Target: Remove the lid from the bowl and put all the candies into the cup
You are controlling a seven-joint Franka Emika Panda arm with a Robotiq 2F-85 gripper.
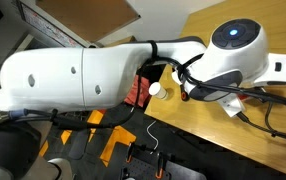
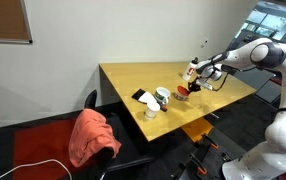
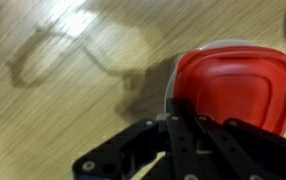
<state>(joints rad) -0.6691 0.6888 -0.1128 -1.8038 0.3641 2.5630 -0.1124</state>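
The red-lidded bowl (image 3: 231, 88), rounded-square with a pale rim (image 3: 170, 92), fills the right of the wrist view on the wooden table. My gripper (image 3: 175, 128) comes in from the bottom, its dark fingers pressed together on that pale edge at the bowl's left side. I can tell the lid apart from the bowl. In an exterior view the gripper (image 2: 189, 91) hangs just over the red-lidded bowl (image 2: 184, 91), and a white cup (image 2: 162, 96) stands a little to its left. No candies show. A sliver of red (image 1: 136, 90) shows behind the arm.
Near the cup stand a second white vessel (image 2: 150, 111) and a flat black object (image 2: 140, 96). The table's near edge (image 2: 173, 128) drops off close by. A chair with a red cloth (image 2: 91, 135) stands beside the table. Cables (image 1: 273, 105) trail from the arm.
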